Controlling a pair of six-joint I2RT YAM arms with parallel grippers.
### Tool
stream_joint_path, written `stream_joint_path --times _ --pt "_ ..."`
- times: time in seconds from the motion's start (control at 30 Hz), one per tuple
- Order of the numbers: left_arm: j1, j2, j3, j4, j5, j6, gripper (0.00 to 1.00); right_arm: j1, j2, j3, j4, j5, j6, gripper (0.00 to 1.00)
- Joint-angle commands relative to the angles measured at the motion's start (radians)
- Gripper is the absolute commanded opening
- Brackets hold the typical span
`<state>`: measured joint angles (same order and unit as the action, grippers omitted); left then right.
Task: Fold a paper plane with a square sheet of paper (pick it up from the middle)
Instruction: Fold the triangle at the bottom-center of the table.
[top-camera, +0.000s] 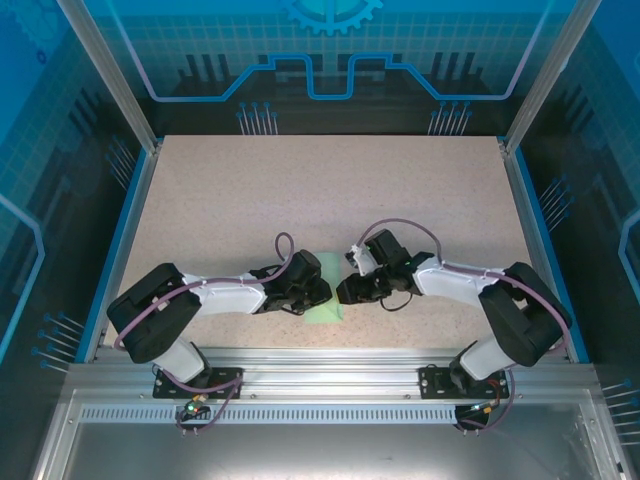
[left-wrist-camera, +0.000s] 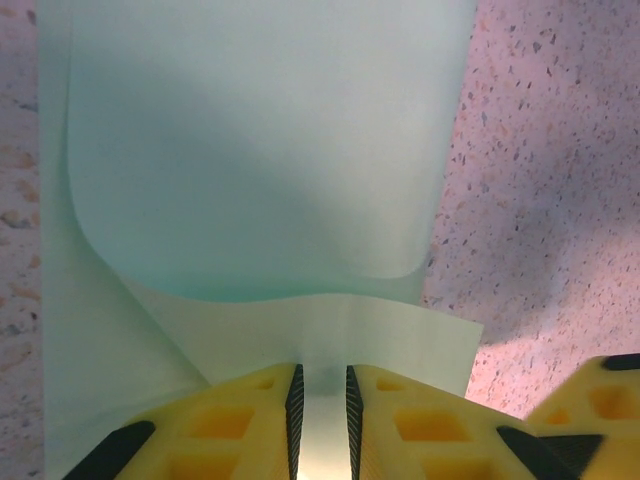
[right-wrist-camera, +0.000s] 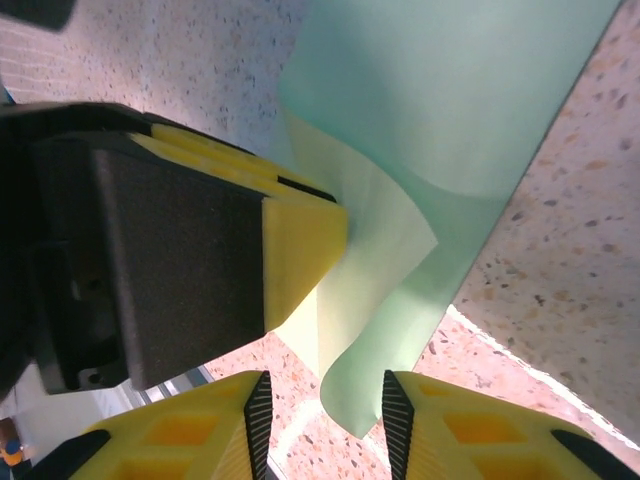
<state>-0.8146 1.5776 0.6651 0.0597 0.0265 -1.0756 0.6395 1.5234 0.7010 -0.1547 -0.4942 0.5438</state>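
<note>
In its wrist view we see the left gripper (left-wrist-camera: 321, 410), its 2 yellow jaws a little apart over a folded edge of the mint-green paper (left-wrist-camera: 260, 150). The right wrist view shows the right gripper (right-wrist-camera: 325, 420), jaws apart, with a loose paper corner between them. From above, the paper lies between both grippers, near the table's (top-camera: 330, 190) front edge.

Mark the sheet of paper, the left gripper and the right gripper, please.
sheet of paper (left-wrist-camera: 260, 140), left wrist view, middle of its upper layer.
left gripper (left-wrist-camera: 322, 385), left wrist view, midway between its fingertips.
right gripper (right-wrist-camera: 322, 400), right wrist view, midway between its fingertips.
</note>
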Motion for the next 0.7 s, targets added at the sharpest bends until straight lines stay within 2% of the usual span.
stream_joint_path --times 0.0,0.13,0.27,0.53,0.67 --pt "-0.009 0.011 -0.013 0.022 -0.008 -0.023 0.23 0.024 0.047 0.014 0.021 -0.047 0.021 0.37" --pt "-0.009 0.007 -0.015 0.022 -0.010 -0.023 0.23 0.031 0.087 0.024 0.030 -0.041 0.024 0.37" --pt "-0.009 0.007 -0.016 0.022 -0.010 -0.024 0.22 0.037 0.113 0.028 0.043 -0.050 0.026 0.32" --pt "-0.009 0.003 -0.016 0.020 -0.010 -0.026 0.22 0.035 0.127 0.033 0.031 -0.013 0.024 0.21" --pt "-0.009 -0.004 -0.020 0.020 -0.017 -0.028 0.23 0.032 0.140 0.043 0.016 -0.001 0.009 0.11"
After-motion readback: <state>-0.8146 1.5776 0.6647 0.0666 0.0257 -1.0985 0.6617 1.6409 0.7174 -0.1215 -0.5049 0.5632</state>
